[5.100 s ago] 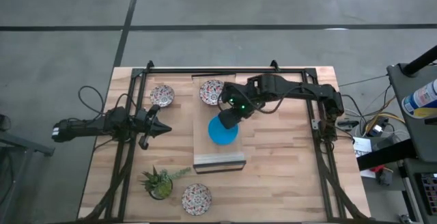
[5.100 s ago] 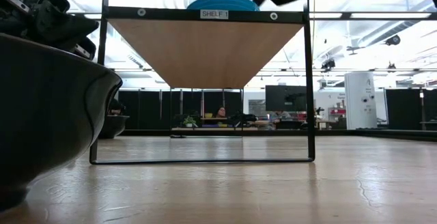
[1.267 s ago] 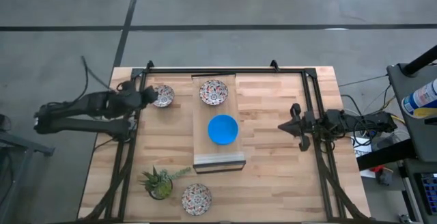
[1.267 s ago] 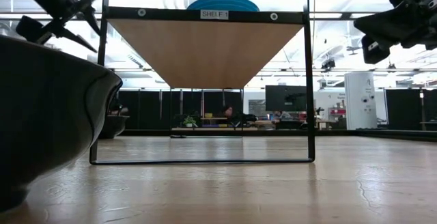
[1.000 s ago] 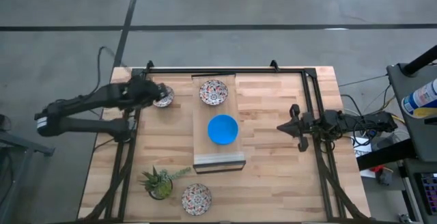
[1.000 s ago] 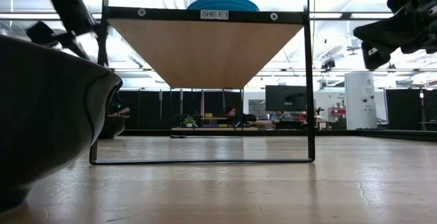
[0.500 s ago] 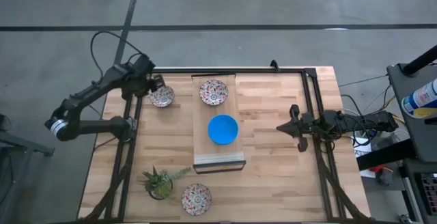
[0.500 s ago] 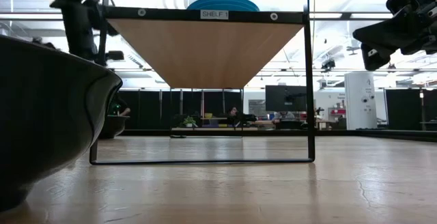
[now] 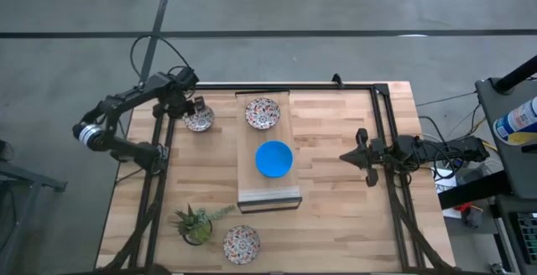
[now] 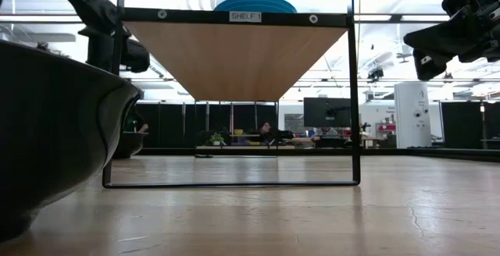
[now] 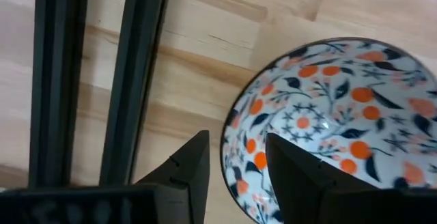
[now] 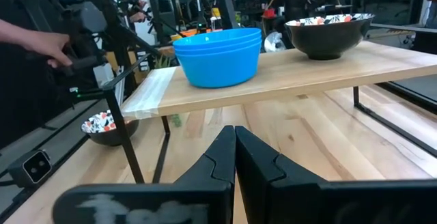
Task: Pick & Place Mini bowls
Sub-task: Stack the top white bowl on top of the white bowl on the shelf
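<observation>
Left wrist view: left gripper (image 11: 235,173), narrowly parted, straddles the floral bowl (image 11: 334,121) rim; lower squarely before pinching; right gripper (image 12: 235,157), closed, waits

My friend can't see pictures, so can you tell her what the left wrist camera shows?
The left gripper points down at a floral bowl, white with orange and dark flowers, its two dark fingers open on either side of the bowl's rim. The bowl sits on a pale wooden table, and black frame bars run beside it.
</observation>
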Robot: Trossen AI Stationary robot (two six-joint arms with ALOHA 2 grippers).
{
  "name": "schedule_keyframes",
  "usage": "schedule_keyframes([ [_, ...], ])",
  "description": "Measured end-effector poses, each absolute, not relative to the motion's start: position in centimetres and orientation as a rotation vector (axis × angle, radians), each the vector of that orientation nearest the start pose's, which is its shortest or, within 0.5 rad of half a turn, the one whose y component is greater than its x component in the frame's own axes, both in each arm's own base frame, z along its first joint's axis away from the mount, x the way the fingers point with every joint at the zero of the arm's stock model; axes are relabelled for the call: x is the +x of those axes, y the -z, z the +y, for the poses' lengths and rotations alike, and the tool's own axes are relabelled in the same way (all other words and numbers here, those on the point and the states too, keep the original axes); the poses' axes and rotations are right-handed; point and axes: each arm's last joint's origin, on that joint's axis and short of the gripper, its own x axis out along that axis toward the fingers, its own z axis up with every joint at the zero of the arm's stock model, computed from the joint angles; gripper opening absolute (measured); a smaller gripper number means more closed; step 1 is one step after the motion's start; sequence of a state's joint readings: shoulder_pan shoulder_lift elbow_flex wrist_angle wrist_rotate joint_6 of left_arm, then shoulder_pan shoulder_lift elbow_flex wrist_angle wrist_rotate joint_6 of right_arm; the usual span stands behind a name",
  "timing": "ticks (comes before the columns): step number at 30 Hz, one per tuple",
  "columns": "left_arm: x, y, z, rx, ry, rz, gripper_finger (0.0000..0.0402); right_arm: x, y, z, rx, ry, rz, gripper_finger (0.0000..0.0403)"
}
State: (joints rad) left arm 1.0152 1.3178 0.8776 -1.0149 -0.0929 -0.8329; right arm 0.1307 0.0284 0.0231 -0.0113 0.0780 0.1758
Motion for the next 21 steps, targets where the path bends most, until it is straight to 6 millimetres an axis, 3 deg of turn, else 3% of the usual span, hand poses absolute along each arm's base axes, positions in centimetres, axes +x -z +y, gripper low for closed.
schedule_keyframes([
  [15,11.7,-18.8,19.8,-1.293,-1.441,1.047,0.013,9.7,-16.8,1.1,0.174,-0.051,0.021,0.0009],
  [21,11.8,-18.5,19.9,-1.312,-1.435,1.065,0.006,9.7,-16.8,1.1,0.174,-0.051,0.021,0.0008],
])
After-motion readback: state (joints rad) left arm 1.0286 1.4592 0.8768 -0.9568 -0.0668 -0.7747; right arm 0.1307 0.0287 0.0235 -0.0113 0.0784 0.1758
